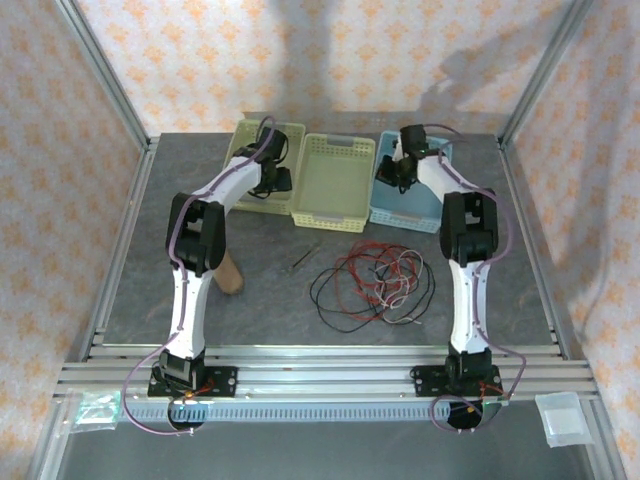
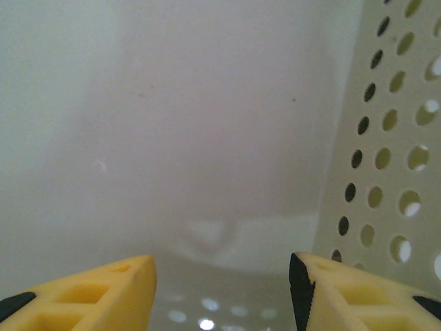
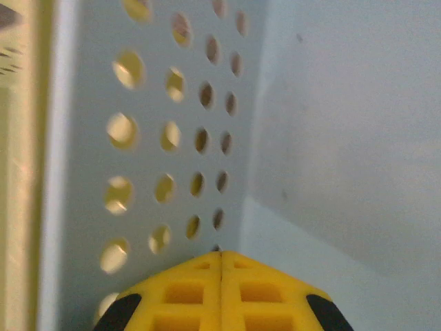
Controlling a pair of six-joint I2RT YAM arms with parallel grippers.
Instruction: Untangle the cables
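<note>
— Grey bench (image 1: pixel 200 310), orange-patterned walls on three sides. What stands on it, and what is in the baskets?

— Three baskets line the far edge. The left arm reaches down into the pale green basket (image 1: pixel 262 205) on the left. The right arm reaches into the blue basket (image 1: pixel 405 212) on the right. The middle green basket (image 1: pixel 335 180) sits between them, touching or nearly touching both, with its floor in plain sight.

— And the jaws?

— The left jaws stand partway apart. Their yellow fingers (image 2: pixel 103 289) have nothing between them, only the blurred pale floor of the basket beyond and a wall of round holes to the right. The right jaws are pressed together, finger against finger (image 3: pixel 186 289), aimed into a corner of the blue basket. No cable can be seen caught between them.

— Anything hard to make out?

— The arms cover much of the two outer baskets from above, so I cannot tell what else lies in them. Both wrist views are soft and very close. A brown block (image 1: pixel 230 272) is partly hidden behind the left arm.

— Where are the cables?

— The cables (image 1: pixel 375 285) lie on the open bench between the two arms, nearer the right one and close in front of the middle green basket. They form one flat tangle, a little wider across than deep. Black loops are towards the left, red in the middle and whitish strands on the right. Where the ends point is too fine to see. A short dark stick (image 1: pixel 302 260) lies just left of them.
</note>
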